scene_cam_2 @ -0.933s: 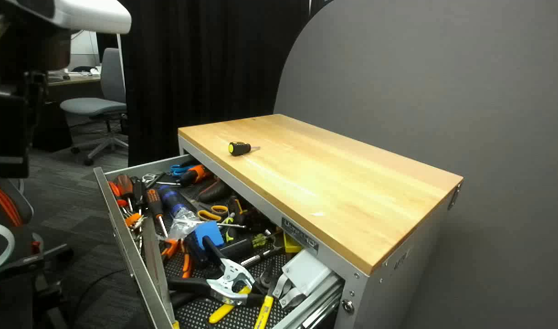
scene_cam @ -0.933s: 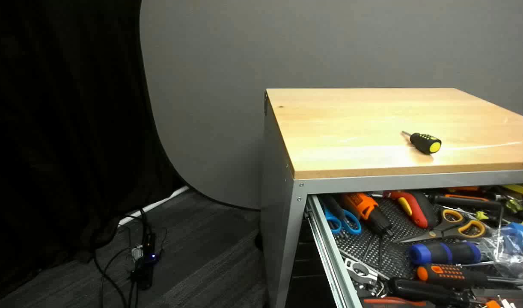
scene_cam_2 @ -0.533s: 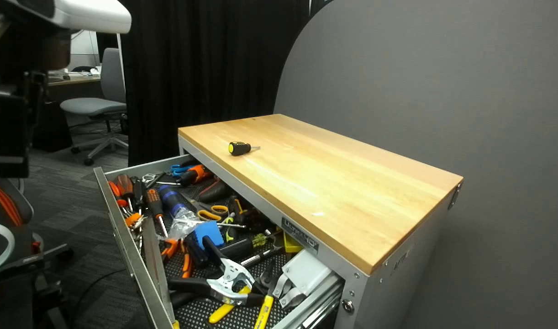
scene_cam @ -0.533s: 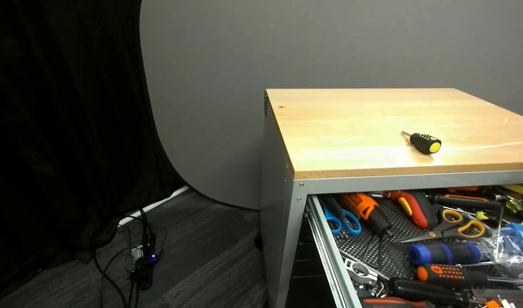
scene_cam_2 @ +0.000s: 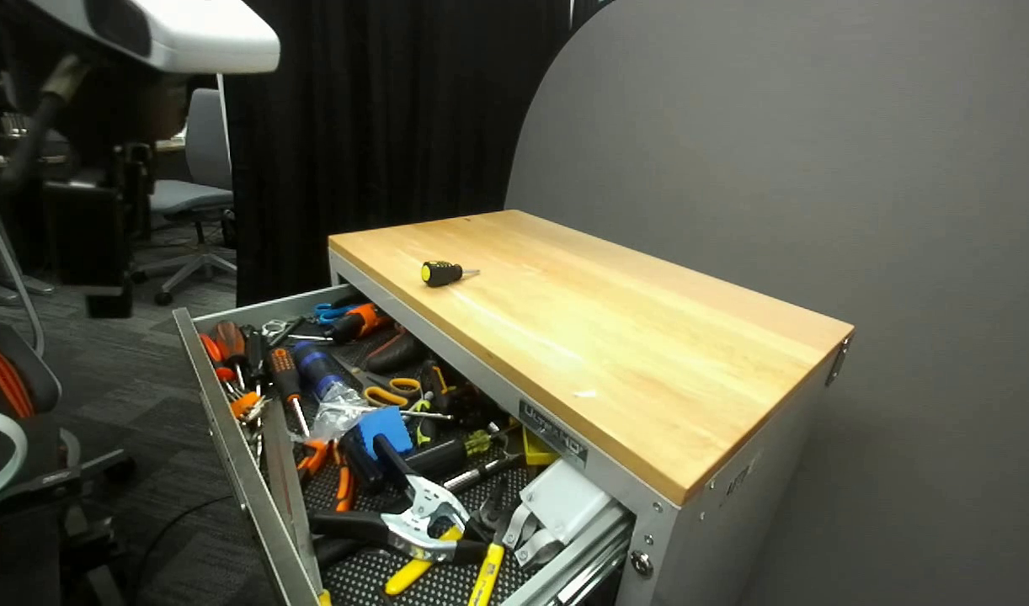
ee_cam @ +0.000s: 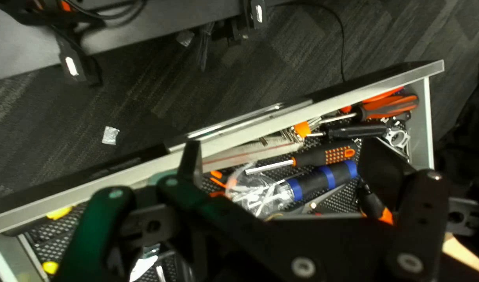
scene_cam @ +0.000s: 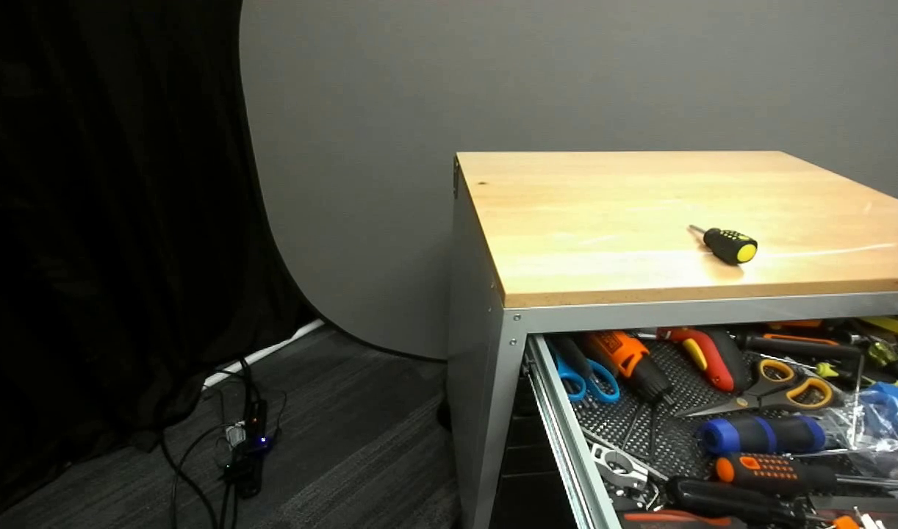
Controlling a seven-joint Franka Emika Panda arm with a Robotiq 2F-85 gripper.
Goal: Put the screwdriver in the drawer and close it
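Observation:
The small black and yellow screwdriver lies on the wooden cabinet top near its front edge, in both exterior views. It is out of view in the wrist view. The top drawer stands pulled open in both exterior views. In the wrist view its front rim runs slantwise, with the silver bar handle on its outer side. My gripper is open and empty, its fingers wide apart above the drawer's tools. In an exterior view the dark gripper hangs at the left, in front of the drawer and apart from the screwdriver.
The drawer holds many tools, among them a blue-banded handle, an orange-dotted screwdriver, scissors and a silver clamp-like tool. The wooden top overhangs the drawer's back part. A chair stands behind the arm.
In an exterior view the arm and gripper have moved right, towards the cabinet, during the last half second. The screwdriver and the drawer have not moved.

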